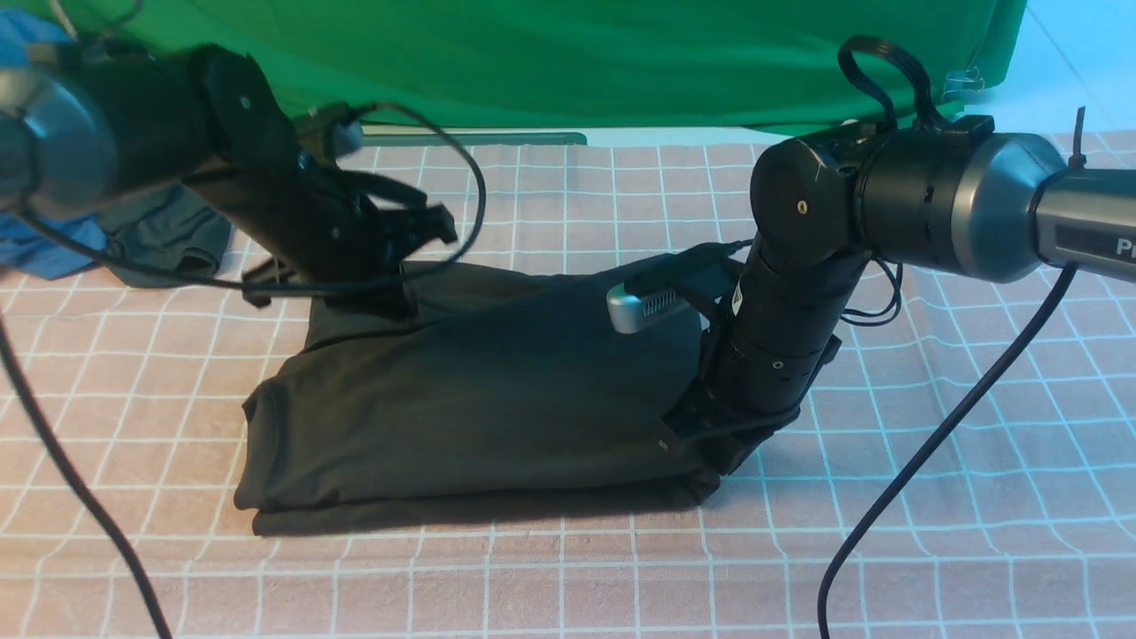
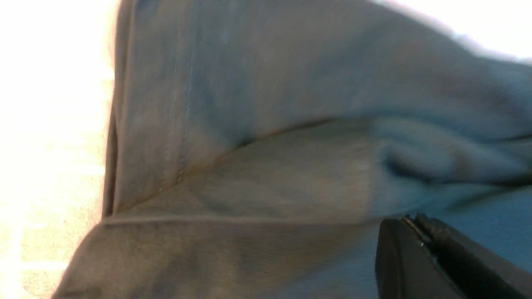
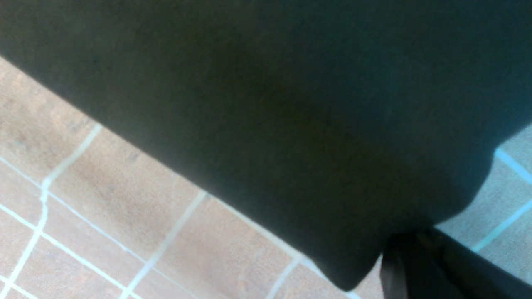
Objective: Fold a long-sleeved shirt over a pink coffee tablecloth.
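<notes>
Long-sleeved shirt (image 1: 479, 408) is laid folded in layers at the middle of the pink coffee tablecloth (image 1: 887, 550), print not seen. Left gripper (image 1: 373, 297) is closed at the far-left corner, empty and above the cloth. Right gripper (image 1: 710, 435) is clamped on the near-right corner, cloth bunched at its tip. Green cloth (image 1: 577, 62) is hung behind.

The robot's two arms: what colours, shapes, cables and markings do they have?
Both the left arm and the right arm have black cylindrical joints and grey housings. Loose black cables loop around them. The right arm carries a silver camera and white lettering.
</notes>
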You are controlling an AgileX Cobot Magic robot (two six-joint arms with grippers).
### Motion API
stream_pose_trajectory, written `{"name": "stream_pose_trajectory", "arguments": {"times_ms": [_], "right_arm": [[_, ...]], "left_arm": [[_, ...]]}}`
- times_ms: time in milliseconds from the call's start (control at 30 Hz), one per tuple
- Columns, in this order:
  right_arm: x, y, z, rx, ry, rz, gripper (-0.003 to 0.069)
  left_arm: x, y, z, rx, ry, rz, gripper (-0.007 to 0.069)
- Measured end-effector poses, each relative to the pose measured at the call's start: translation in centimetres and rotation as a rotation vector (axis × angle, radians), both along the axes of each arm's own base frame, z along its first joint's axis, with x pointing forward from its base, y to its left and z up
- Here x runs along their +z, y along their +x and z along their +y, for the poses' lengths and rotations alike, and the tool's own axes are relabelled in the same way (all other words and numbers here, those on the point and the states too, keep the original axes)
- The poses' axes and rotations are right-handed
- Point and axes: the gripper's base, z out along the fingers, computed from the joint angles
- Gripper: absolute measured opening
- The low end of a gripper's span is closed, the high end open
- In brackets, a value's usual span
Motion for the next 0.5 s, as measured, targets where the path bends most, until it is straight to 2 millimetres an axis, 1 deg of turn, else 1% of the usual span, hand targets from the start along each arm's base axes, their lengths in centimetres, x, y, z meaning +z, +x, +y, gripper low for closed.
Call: {"name": "stream_pose_trajectory", "arguments": {"times_ms": [100, 200, 300, 500], "right_arm": [[0.2, 0.0, 0.0, 0.0, 0.004, -0.007, 0.0037], [0.2, 0.0, 0.0, 0.0, 0.004, -0.007, 0.0037], [0.2, 0.0, 0.0, -0.001, 0.005, -0.007, 0.0037], [0.3, 0.0, 0.0, -0.002, 0.008, -0.008, 0.0037]], "left_arm": [[-1.9, 0.3, -0.1, -0.004, 0.008, 0.054, 0.0014], [-2.8, 0.8, 0.0, 0.003, 0.018, 0.03, 0.0014], [-3.0, 1.5, 0.1, 0.004, 0.039, -0.027, 0.0014], [-2.7, 2.3, 0.2, 0.021, 0.043, -0.123, 0.0014]]}}
